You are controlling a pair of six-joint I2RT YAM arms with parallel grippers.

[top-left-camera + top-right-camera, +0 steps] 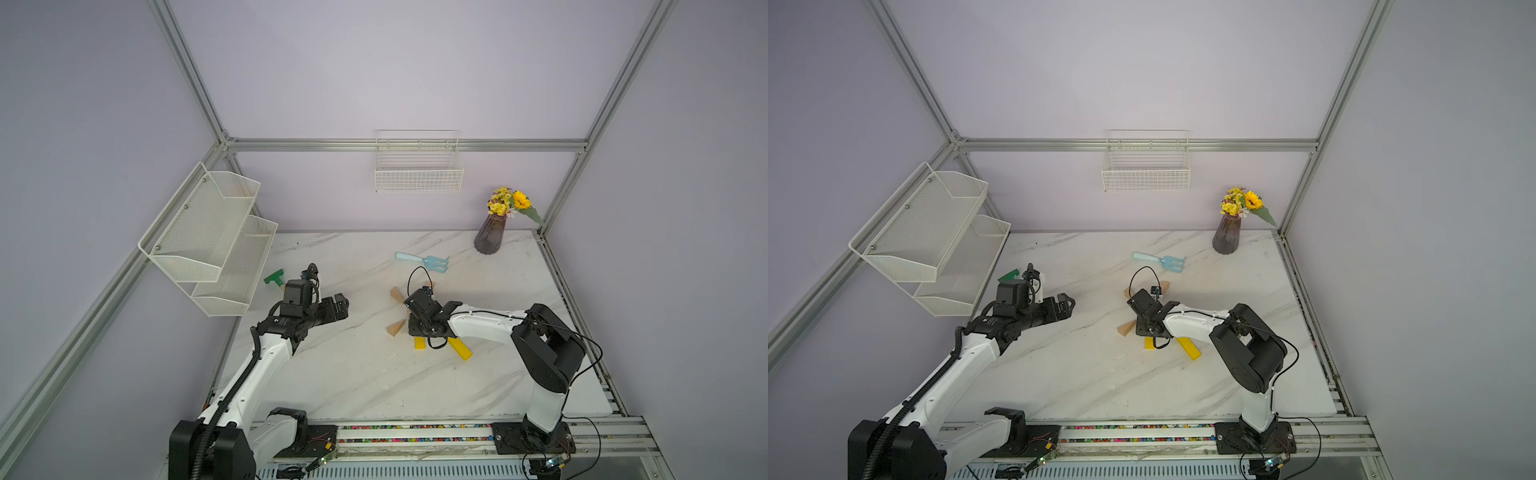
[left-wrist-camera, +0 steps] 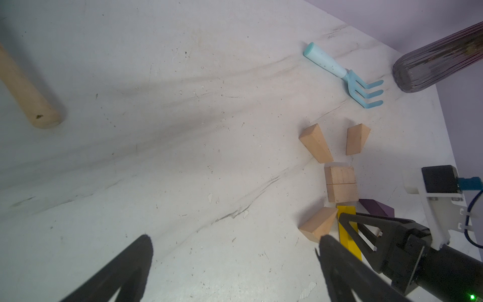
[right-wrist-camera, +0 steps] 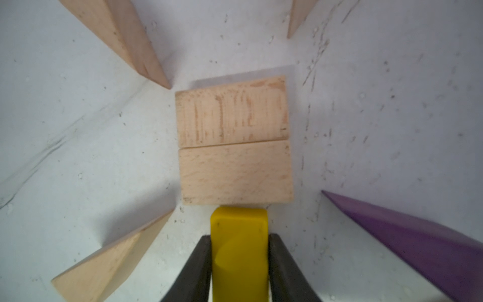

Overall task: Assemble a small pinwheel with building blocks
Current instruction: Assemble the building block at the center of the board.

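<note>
Bench of white marble carries the pinwheel right of centre: a square hub with three tan wedges and a purple wedge fanned off its corners. The left claw hangs wide and empty, well to the left. The right claw grips a yellow bar whose far end appears to touch the hub's near edge. My judgement: keep the bar centred and square to that edge, set it flat, and release without nudging the hub. The second yellow bar lies just right.
</note>
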